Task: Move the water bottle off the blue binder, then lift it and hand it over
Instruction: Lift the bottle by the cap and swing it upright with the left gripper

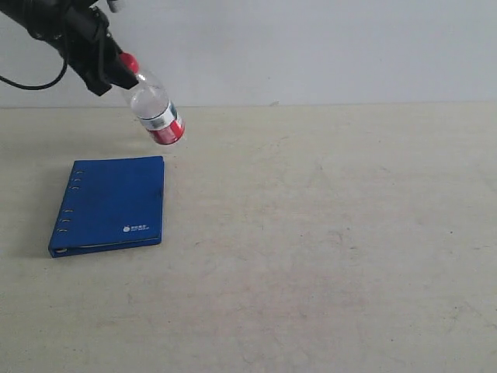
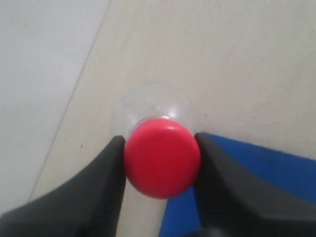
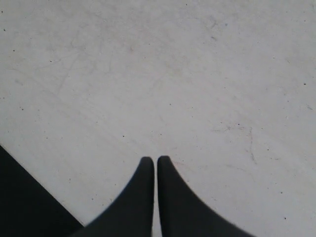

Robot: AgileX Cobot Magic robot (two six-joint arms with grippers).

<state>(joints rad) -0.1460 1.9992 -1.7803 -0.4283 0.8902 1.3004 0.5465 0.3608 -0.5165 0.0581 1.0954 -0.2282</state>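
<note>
The water bottle (image 1: pixel 155 109) hangs tilted in the air at the upper left, clear with a red and white label. My left gripper (image 1: pixel 123 71) is shut on its red cap (image 2: pixel 162 157), with a black finger on each side. The blue binder (image 1: pixel 109 204) lies flat and closed on the table below the bottle, and a corner of the binder (image 2: pixel 276 173) shows in the left wrist view. My right gripper (image 3: pixel 156 159) is shut on nothing above bare table and does not show in the exterior view.
The pale table (image 1: pixel 326 233) stretches to the right of the binder. A light wall (image 1: pixel 311 47) rises behind its far edge. A dark edge (image 3: pixel 24 197) cuts one corner of the right wrist view.
</note>
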